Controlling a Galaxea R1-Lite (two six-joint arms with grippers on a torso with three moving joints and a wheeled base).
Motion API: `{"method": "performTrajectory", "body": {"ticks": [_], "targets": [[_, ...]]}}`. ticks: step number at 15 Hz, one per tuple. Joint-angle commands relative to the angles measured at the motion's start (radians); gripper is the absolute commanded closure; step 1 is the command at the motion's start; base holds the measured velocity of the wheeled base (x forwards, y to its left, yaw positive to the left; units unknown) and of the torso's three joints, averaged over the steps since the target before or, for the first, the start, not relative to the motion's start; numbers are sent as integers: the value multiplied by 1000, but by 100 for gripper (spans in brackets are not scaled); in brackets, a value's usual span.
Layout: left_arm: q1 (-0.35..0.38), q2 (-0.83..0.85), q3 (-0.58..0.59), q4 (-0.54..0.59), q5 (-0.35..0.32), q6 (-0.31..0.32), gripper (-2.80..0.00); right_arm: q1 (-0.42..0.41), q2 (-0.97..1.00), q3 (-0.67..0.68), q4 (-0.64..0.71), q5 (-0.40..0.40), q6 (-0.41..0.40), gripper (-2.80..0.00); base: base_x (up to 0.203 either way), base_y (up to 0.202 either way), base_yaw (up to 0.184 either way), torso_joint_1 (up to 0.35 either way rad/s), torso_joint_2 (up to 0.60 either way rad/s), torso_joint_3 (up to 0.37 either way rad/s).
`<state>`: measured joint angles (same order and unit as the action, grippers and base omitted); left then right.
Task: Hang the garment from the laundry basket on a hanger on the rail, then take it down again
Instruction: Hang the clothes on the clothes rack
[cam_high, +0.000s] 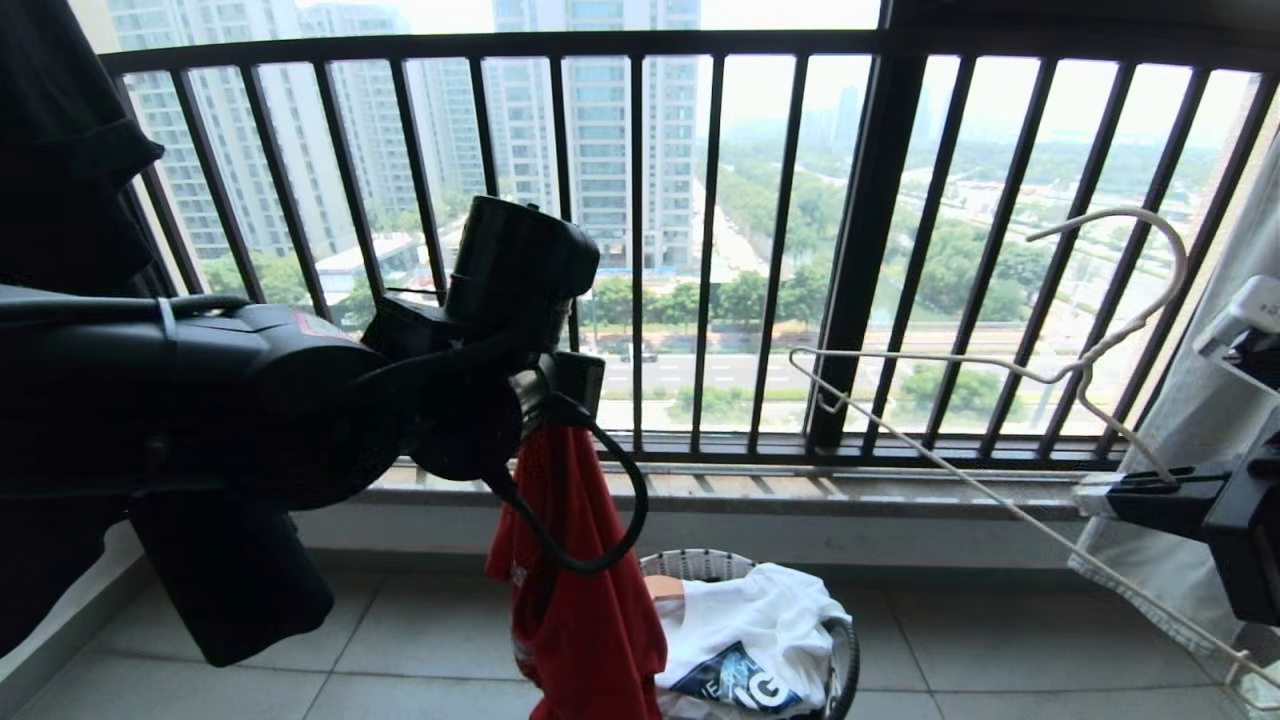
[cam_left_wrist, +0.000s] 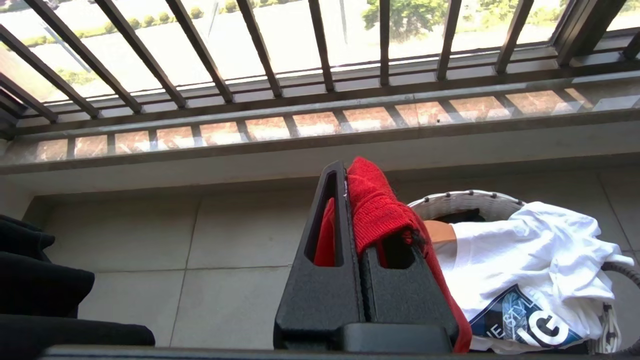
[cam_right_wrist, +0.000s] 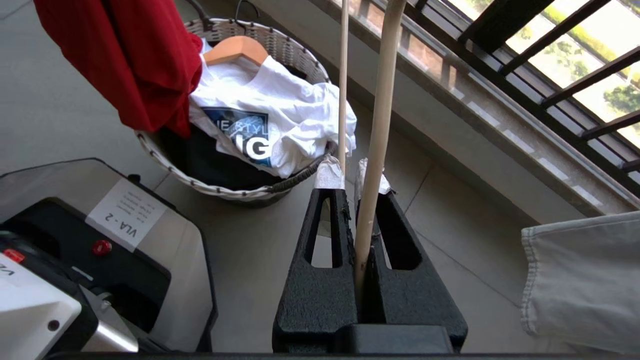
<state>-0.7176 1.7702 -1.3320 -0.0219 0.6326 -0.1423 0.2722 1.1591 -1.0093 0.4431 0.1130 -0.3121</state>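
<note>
Bulky and black, the left arm fills the near side of the head view, its left pincer (cam_left_wrist: 356, 210) clamped tight on a bunched fold of the garment (cam_high: 585, 600), a red knit T-shirt that hangs limp below it, just above and beside the laundry basket (cam_high: 700, 565). That basket sits on the tiled floor near the ledge under the window railing (cam_high: 640, 250); its rim is white woven wicker, and a crumpled white printed T-shirt (cam_high: 760, 625) spills over it with the shoulder of a wooden hanger (cam_right_wrist: 235, 49) poking out.

On the other side, the right pincer (cam_right_wrist: 355, 172) is closed on the hanger (cam_high: 1000, 370), a thin cream wire triangle with a twisted neck and a curved hook, held tilted in the air well apart from the shirt. The rail is not in view.

By my reading, the shirt has been lifted clear of the basket and the dressing step is in hand: wire and cloth must be brought together. That likely calls for finding the neck opening and threading one wire shoulder through it. Soft, slack fabric will sag and fold, so the opening may be hard to keep spread.
</note>
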Motion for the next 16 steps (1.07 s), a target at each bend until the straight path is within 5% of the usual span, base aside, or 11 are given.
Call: {"method": "performTrajectory", "body": {"ticks": [1,7,16], "targets": [[30,32,-43,2,4,-3,0,83,20,-9,54,6,-6,0,0,0,0,0,0,0],[44,62,-53,-4,4,-6,0,207,33,-5,71,190,15,0,0,0,0,0,0,0],[41,58,-55,-6,4,-22,0,417,158,-29,-100,247,384,0,0,0,0,0,0,0]]}}
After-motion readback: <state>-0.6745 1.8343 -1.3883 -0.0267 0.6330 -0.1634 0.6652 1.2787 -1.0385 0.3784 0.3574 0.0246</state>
